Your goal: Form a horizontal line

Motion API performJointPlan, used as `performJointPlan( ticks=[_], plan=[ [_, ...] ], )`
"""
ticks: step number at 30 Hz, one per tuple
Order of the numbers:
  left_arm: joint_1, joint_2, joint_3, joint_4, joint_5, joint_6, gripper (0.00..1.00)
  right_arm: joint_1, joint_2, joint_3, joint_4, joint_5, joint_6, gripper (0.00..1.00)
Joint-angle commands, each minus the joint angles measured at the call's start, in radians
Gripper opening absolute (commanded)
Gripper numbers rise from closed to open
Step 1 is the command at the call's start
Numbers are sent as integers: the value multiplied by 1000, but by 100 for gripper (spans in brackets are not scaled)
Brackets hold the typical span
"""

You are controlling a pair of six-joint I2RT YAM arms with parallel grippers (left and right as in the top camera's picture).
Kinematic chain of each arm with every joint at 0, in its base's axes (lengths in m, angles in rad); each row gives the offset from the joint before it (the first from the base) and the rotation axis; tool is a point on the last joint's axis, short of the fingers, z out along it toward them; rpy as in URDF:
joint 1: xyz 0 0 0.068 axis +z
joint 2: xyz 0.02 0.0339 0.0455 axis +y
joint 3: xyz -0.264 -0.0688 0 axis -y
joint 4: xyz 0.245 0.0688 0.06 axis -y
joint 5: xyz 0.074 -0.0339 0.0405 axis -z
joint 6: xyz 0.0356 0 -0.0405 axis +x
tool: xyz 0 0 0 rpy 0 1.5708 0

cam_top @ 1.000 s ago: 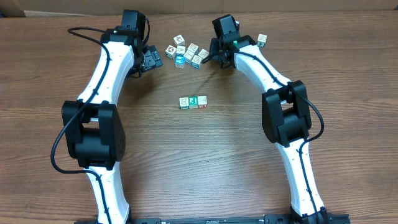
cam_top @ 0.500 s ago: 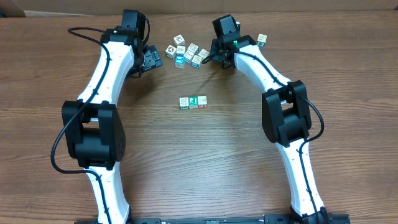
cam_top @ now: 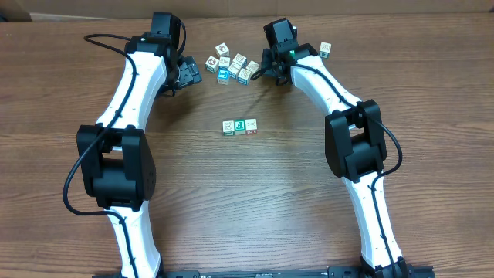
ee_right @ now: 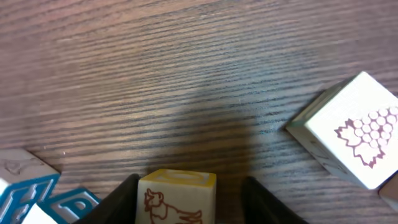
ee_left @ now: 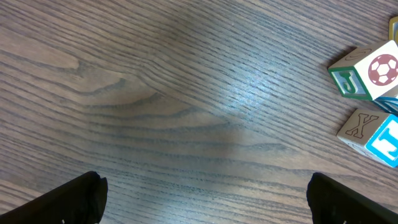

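Horizontal line (cam_top: 240, 127), 3 small white-edged wooden picture cubes touching edge to edge, lies well apart from the loose clump of similar cubes (cam_top: 231, 65), on its near side. Left of that clump our left claw (cam_top: 191, 75) gapes empty. Right of it our right claw (cam_top: 261, 66) straddles a yellow-topped cube (ee_right: 177, 196), not yet clamped. We judge the cubes light, rigid and easily nudged; pinch opposite flat sides.

I'm counting 2 arms, 2 grippers. Cubes: 3 making up the horizontal line (cam_top: 240, 127), back behind both hands; approx 8 in the clump (cam_top: 231, 65) btwn my left gripper (cam_top: 194, 75) and right gripper (cam_top: 261, 68), exact no. unclear; 1 lone cube (cam_top: 326, 49) beyond my right hand.
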Motion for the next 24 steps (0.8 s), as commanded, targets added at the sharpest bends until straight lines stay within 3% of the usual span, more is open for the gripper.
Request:
performJointPlan(
  ticks=[1, 10, 24],
  plan=[
    [-1, 14, 19, -2, -10, 15, 100, -1, -59, -2, 2, 14, 1, 41],
    [-1, 14, 19, -2, -10, 15, 100, 0, -64, -2, 3, 14, 0, 54],
    [-1, 14, 19, -2, -10, 15, 100, 13, -91, -1, 3, 14, 0, 50]
  ],
)
